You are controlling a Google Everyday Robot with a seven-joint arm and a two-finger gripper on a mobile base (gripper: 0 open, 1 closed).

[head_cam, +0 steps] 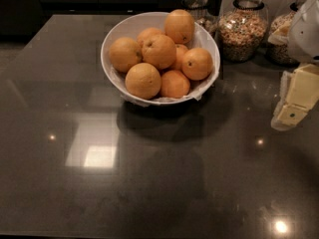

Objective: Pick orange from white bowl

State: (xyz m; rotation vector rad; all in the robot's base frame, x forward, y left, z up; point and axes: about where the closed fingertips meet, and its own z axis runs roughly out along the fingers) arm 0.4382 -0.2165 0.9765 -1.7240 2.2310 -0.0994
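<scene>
Pale-yellow gripper (291, 108) hangs at far right, open. White bowl (110, 73) well apart, up-left of it. Approach step. Next: reach left, descend on orange (197, 63), pile's gripper-facing side.

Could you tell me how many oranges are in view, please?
8, in the white bowl: top, back, left, centre, tucked-in, right orange, front-left, front; others may hide beneath. The hand is at right edge.

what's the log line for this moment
phase: pre-grasp | pincer: right edge of view, clear of white bowl | orange: in white bowl, right side of pile, not held | grain jars: behind white bowl
</scene>
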